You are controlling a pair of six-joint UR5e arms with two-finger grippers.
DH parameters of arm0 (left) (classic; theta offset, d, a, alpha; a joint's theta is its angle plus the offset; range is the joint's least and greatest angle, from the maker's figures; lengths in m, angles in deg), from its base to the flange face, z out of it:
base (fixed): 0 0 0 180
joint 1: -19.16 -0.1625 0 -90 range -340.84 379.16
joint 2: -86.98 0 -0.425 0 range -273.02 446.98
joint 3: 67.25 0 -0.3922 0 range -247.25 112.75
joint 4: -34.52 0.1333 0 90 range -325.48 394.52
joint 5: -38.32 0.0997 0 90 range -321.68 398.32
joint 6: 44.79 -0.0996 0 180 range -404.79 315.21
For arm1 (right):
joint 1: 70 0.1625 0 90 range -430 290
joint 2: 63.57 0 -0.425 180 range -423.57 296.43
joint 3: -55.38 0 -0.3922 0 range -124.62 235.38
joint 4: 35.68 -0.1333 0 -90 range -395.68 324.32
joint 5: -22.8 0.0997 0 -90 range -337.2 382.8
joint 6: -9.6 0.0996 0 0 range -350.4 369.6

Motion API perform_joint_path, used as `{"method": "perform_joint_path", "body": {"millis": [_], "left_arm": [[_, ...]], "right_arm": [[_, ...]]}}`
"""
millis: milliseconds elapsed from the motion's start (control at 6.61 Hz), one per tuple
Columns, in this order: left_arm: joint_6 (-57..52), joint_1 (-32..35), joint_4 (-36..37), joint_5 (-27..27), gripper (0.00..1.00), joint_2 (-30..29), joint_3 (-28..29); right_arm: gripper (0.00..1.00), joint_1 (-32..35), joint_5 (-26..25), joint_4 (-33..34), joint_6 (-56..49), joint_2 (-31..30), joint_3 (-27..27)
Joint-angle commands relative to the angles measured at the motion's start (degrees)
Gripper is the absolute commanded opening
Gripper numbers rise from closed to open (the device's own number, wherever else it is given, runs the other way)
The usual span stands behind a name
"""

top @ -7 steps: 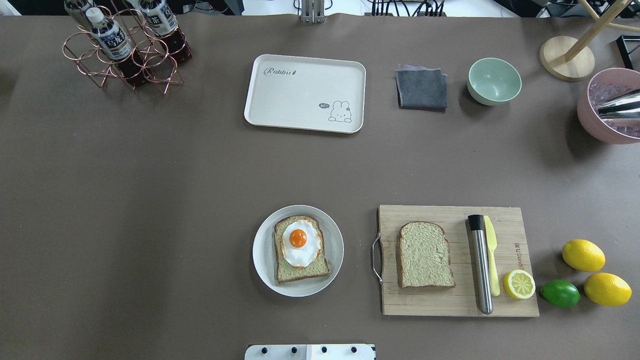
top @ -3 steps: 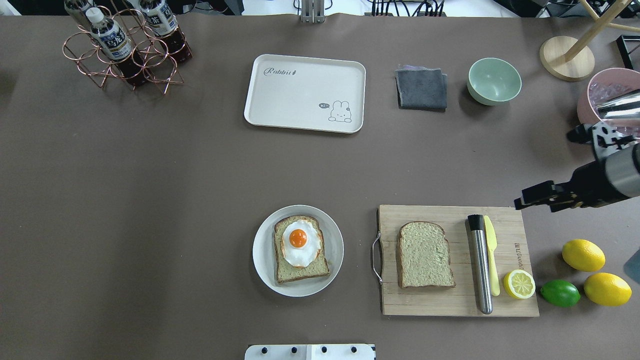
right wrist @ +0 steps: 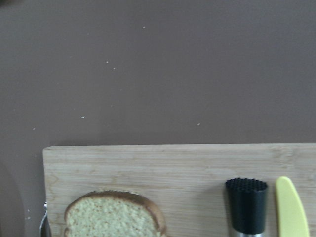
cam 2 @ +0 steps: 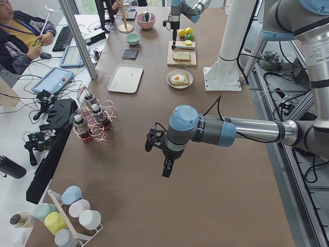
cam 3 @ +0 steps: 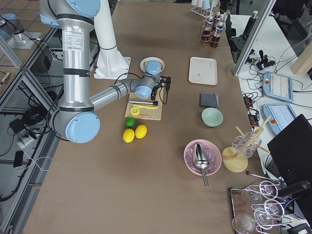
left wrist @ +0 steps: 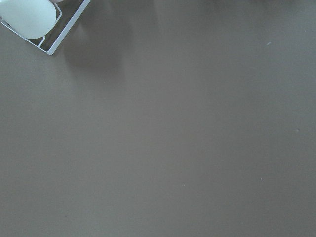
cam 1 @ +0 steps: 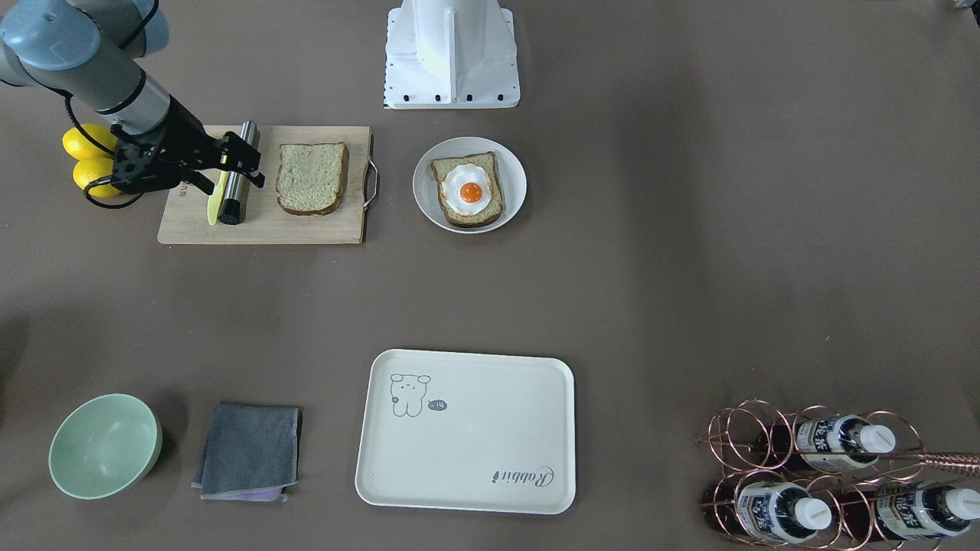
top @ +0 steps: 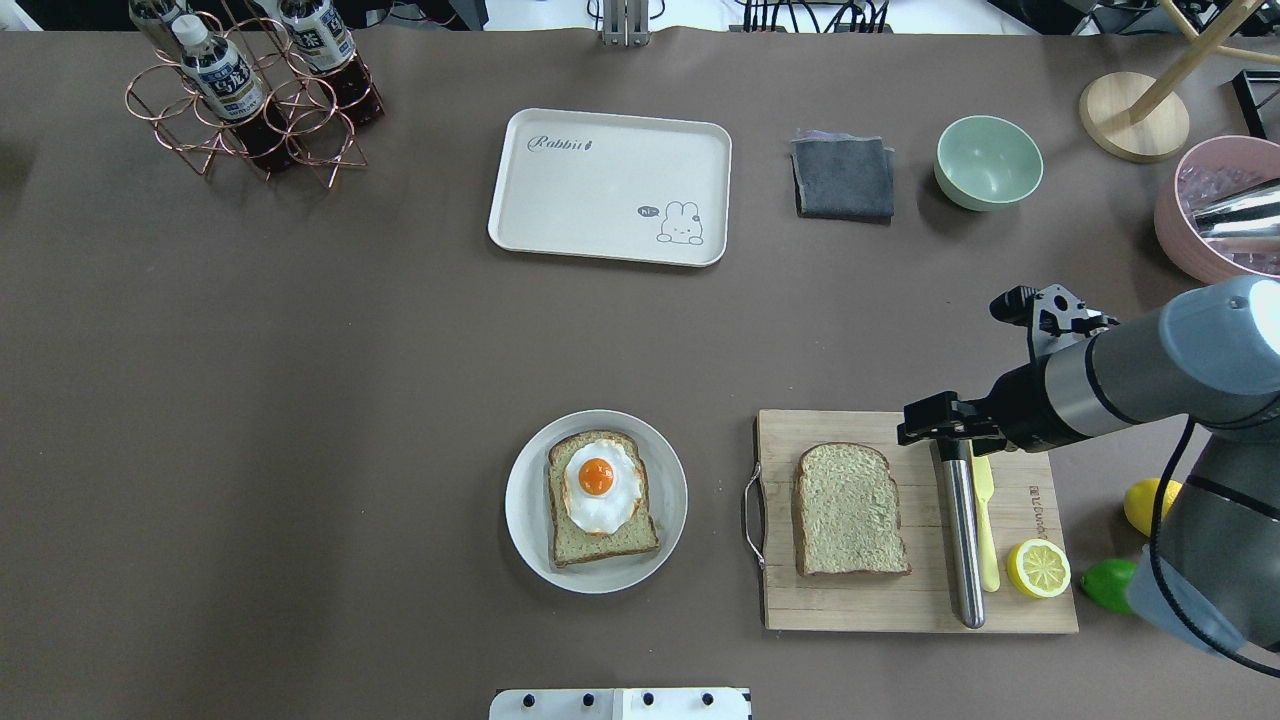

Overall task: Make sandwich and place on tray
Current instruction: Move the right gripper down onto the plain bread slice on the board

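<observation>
Two halves lying apart — the tray [top: 560, 205] well beyond them.
The left gripper [cam 2: 165, 172] hangs over the tabletop [cam 2: 154, 206], spread or pressed together cannot be told; an egg-topped bread slice [top: 603, 535] lies on the white plate [top: 522, 512], a plain bread slice [top: 850, 512] on the cutting board [top: 900, 608] — the right gripper [top: 914, 424] above its far edge, fingers spread.

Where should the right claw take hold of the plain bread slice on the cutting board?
Probably the rounded top crust of the bread slice, from the board's far side, tilted down. The slice lies flat on the cutting board, and the steel muddler lies beside its right edge; the right claw hovers open nearby.
</observation>
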Motion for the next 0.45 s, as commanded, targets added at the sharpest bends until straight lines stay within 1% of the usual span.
{"method": "perform_joint_path", "body": {"millis": [0, 303], "left_arm": [[0.1, 0.0, 0.0, 0.0, 0.98, -0.1, -0.1], [0.1, 0.0, 0.0, -0.1, 0.98, -0.1, -0.2]], "right_arm": [[0.97, -5.0, -5.5, 5.2, 1.9, 2.3, -1.9], [0.83, -7.6, -5.9, 4.9, 3.1, 2.4, -1.5]]}}
